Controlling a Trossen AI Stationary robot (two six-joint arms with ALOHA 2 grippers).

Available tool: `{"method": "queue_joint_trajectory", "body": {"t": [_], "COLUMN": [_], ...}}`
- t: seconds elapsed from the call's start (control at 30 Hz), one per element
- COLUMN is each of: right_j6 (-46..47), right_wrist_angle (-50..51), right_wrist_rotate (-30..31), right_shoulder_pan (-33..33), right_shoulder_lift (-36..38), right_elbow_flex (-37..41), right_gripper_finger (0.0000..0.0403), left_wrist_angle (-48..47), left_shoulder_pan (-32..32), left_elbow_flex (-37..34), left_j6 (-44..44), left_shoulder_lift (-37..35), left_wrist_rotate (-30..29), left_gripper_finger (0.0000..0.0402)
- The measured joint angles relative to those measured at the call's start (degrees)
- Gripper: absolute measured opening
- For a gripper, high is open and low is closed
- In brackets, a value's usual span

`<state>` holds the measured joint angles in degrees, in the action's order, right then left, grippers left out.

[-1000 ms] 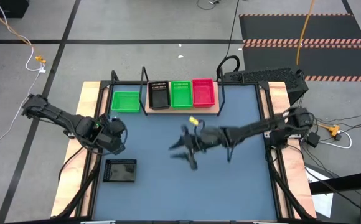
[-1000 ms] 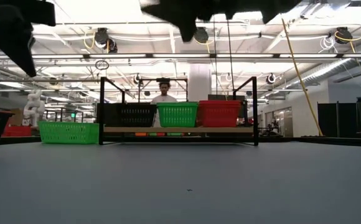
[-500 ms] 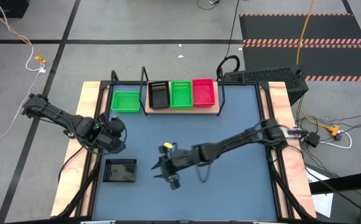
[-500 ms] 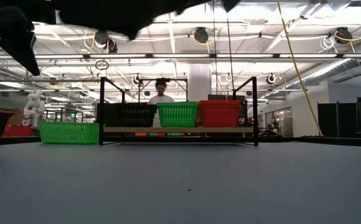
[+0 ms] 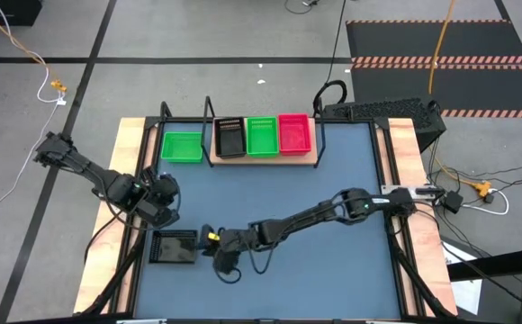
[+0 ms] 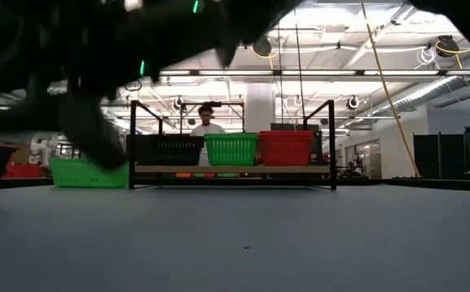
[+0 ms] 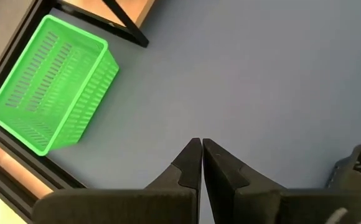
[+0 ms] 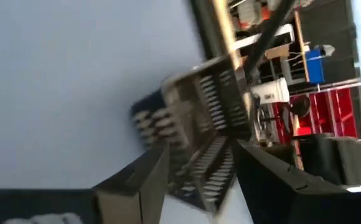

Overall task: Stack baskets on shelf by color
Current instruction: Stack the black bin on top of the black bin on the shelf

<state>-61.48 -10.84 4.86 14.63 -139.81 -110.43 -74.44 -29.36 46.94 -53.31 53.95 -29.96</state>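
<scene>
On the wooden shelf [image 5: 308,158] at the far edge stand a black [image 5: 230,138], a green [image 5: 261,136] and a pink-red basket [image 5: 294,132] side by side. Another green basket [image 5: 182,146] sits on the table left of the shelf. A lone black basket [image 5: 175,246] rests on its base near the left near corner. My right gripper [image 5: 214,255] is open just right of it. In the right wrist view its fingers [image 8: 199,171] stand wide in front of that basket [image 8: 199,115]. My left gripper [image 7: 201,146] is shut and hovers between the green and black baskets.
Black wire uprights [image 6: 132,142] frame the shelf ends. The right arm [image 5: 315,214] stretches across the table's middle and fills the top of the low view. A person [image 6: 211,120] stands in the room behind the shelf. Bare tabletop [image 5: 333,261] lies to the near right.
My right arm has swept from the table's middle toward the near left, down to the lone black basket, with its fingers open. The baskets have stayed in place.
</scene>
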Motion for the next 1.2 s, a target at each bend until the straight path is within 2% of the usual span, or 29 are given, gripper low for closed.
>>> {"method": "queue_joint_trajectory", "body": {"t": [0.1,0.23,0.6,0.67,0.8,0.87,0.93,1.1,1.2], "right_j6": [-4.68,-5.52,8.42,11.66,22.63,27.54,32.08,42.24,46.38], "right_wrist_angle": [-3.19,-5.14,-6.48,-7.44,-7.6,-5.2,-2.01,-0.43,-2.01], "right_wrist_rotate": [1.38,2.64,4.57,10.6,33.34,37.85,37.71,28.67,28.34], "right_shoulder_pan": [-0.81,-1.97,-1.67,-0.66,1.86,2.29,2.32,1.31,0.08], "right_shoulder_lift": [-2.79,-4.17,-4.46,-4.48,-1.87,1.06,4.42,12.45,17.97], "right_elbow_flex": [0.04,-0.09,-0.01,0.04,0.24,0.68,2.01,10.36,17.16], "right_gripper_finger": [0.0185,0.0189,0.019,0.019,0.019,0.019,0.019,0.019,0.019], "left_wrist_angle": [0.03,0.01,0.03,0.03,0.07,0.08,0.1,-0.04,0.04], "left_shoulder_pan": [-0.97,-1.14,-1.13,-1.12,-1.83,-2.53,-3.12,-3.99,-4.11], "left_elbow_flex": [-0.04,-0.04,-0.04,-0.04,-0.04,-0.04,-0.04,-0.07,-0.07], "left_j6": [-0.01,0.04,-0.37,-0.99,-2.92,-3.14,-3.48,-4.03,-4.24], "left_shoulder_lift": [-0.02,-0.01,0.0,0.0,-0.01,-0.02,0.0,0.0,0.0], "left_wrist_rotate": [0.14,0.16,0.05,0.01,-0.06,-0.04,-0.03,-0.03,0.01], "left_gripper_finger": [0.0019,0.0019,0.0019,0.0019,0.0019,0.0019,0.0019,0.0019,0.0019]}}
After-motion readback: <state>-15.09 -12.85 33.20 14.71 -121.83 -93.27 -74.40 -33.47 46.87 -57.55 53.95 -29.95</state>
